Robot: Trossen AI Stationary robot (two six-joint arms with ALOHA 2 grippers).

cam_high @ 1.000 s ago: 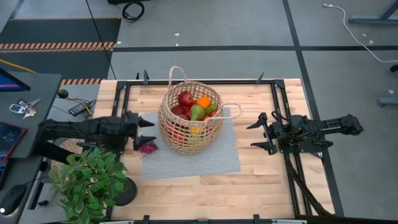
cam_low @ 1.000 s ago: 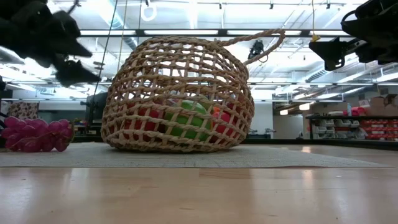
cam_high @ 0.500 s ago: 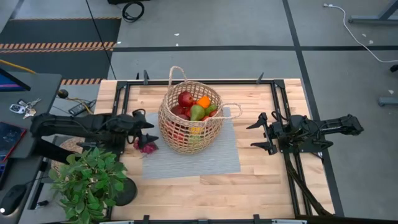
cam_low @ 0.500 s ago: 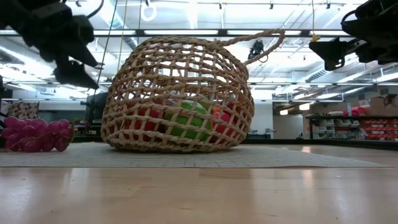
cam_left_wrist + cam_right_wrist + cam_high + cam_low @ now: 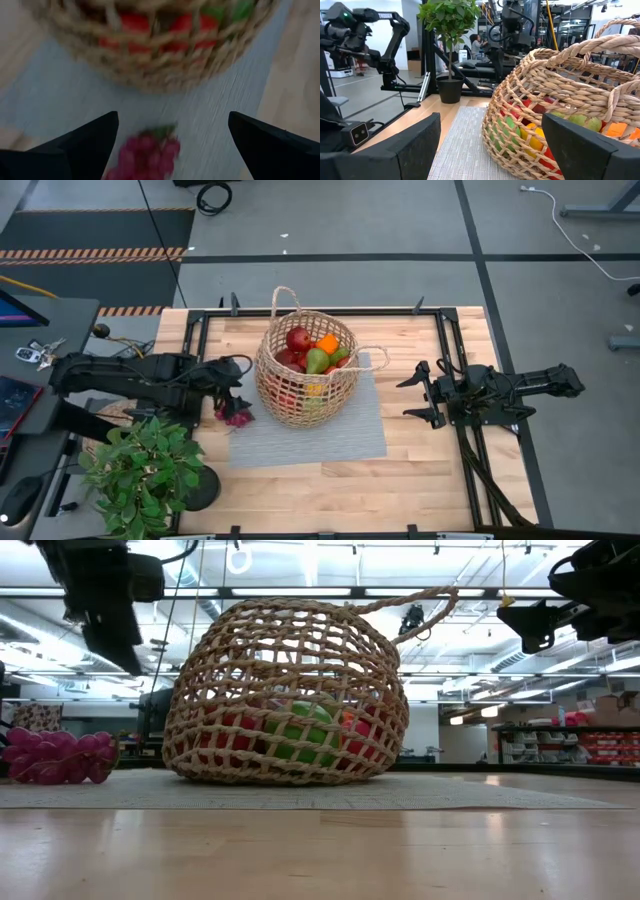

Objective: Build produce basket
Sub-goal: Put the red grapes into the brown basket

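The woven basket (image 5: 305,370) stands on a grey mat (image 5: 320,430), with produce in it: a red apple (image 5: 298,338), a green pear (image 5: 316,360) and an orange piece (image 5: 328,343). A dark-red grape bunch (image 5: 237,416) lies on the mat's left edge, beside the basket; it also shows in the left wrist view as the grape bunch (image 5: 150,155). My left gripper (image 5: 233,386) hangs open above the grapes, slanting down, its fingers apart on either side of them (image 5: 172,116). My right gripper (image 5: 410,398) waits open and level to the basket's right.
A potted plant (image 5: 145,470) stands at the table's near left corner, close under my left arm. Keys and devices lie on a side desk (image 5: 40,360) to the left. Bare wood (image 5: 330,485) stretches along the near edge in front of the mat.
My left gripper has tipped from nearly level to pointing steeply down over the grape bunch, staying open. The grapes, the basket and my right arm have kept still.
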